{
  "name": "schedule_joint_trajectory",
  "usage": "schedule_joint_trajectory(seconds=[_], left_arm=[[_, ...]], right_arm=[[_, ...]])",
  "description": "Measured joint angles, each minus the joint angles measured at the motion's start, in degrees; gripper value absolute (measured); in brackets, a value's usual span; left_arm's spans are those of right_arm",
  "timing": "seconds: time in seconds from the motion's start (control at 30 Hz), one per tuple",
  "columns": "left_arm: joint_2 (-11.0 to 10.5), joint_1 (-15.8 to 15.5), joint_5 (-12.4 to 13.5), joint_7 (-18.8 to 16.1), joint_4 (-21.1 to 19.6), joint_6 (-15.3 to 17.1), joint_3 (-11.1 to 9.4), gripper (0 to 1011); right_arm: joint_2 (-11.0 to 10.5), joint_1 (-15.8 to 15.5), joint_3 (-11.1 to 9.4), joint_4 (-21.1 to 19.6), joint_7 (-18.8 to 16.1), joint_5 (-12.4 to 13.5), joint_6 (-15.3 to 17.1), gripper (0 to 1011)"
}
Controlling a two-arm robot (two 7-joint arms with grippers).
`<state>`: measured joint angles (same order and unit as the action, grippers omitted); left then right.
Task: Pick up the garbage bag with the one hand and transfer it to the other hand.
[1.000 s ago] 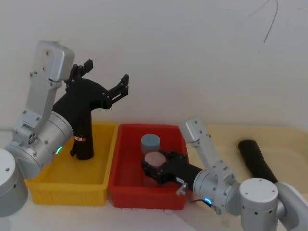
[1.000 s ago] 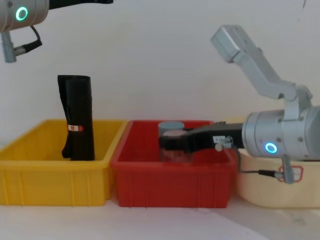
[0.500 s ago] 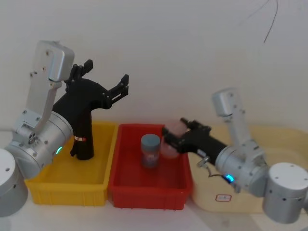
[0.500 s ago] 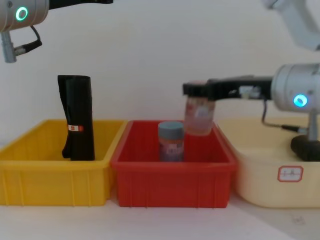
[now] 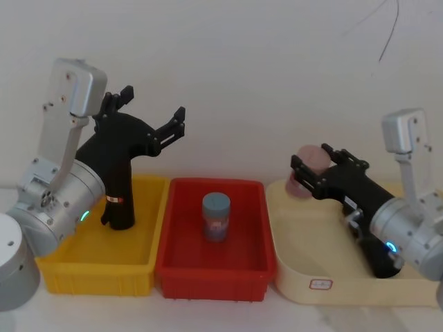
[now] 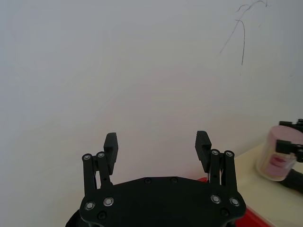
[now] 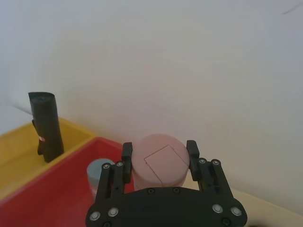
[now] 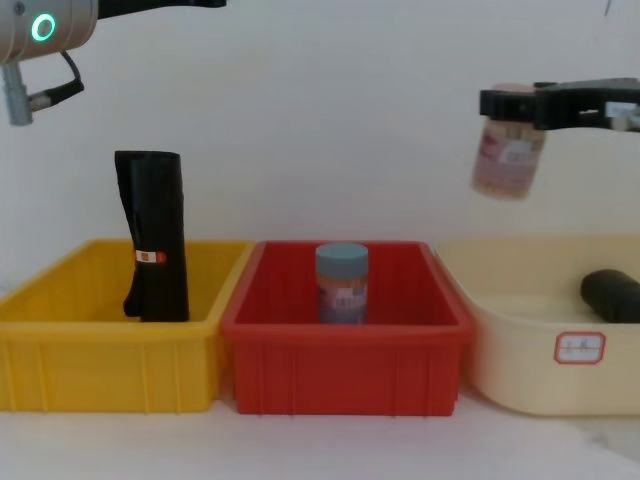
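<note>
The garbage bag (image 8: 612,295), a plain black roll, lies in the cream tray (image 8: 520,370) at the right. In the head view my right arm covers most of the garbage bag (image 5: 381,264). My right gripper (image 5: 308,173) hangs above the tray's left end, well above the roll and shut on a pink-lidded jar (image 8: 508,155). The right wrist view has the jar (image 7: 158,163) clamped between the fingers. My left gripper (image 5: 152,104) is raised over the yellow bin (image 5: 90,266) and stands open with nothing in it (image 6: 156,142).
A taller black roll with a red-and-white band (image 8: 155,235) stands upright in the yellow bin. A blue-lidded jar (image 8: 342,282) stands in the red bin (image 8: 345,375) in the middle. A white wall rises close behind the bins.
My right gripper lifted the pink-lidded jar out of the red bin and carried it right, up over the cream tray. The left arm has not moved.
</note>
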<state>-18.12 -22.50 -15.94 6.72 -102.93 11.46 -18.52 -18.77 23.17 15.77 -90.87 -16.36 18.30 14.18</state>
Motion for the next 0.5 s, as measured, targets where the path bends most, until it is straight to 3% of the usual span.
schedule_joint_trajectory(seconds=[0.23, 0.5], left_arm=[[0.0, 0.0, 0.0, 0.0, 0.0, 0.0, 0.0, 1001], [0.0, 0.0, 0.0, 0.0, 0.0, 0.0, 0.0, 1001]], right_arm=[[-1.7, -3.1, -1.1, -2.4, 0.3, 0.2, 1.2, 663], [-2.3, -5.4, -0.3, -3.0, 0.3, 0.4, 2.9, 663]])
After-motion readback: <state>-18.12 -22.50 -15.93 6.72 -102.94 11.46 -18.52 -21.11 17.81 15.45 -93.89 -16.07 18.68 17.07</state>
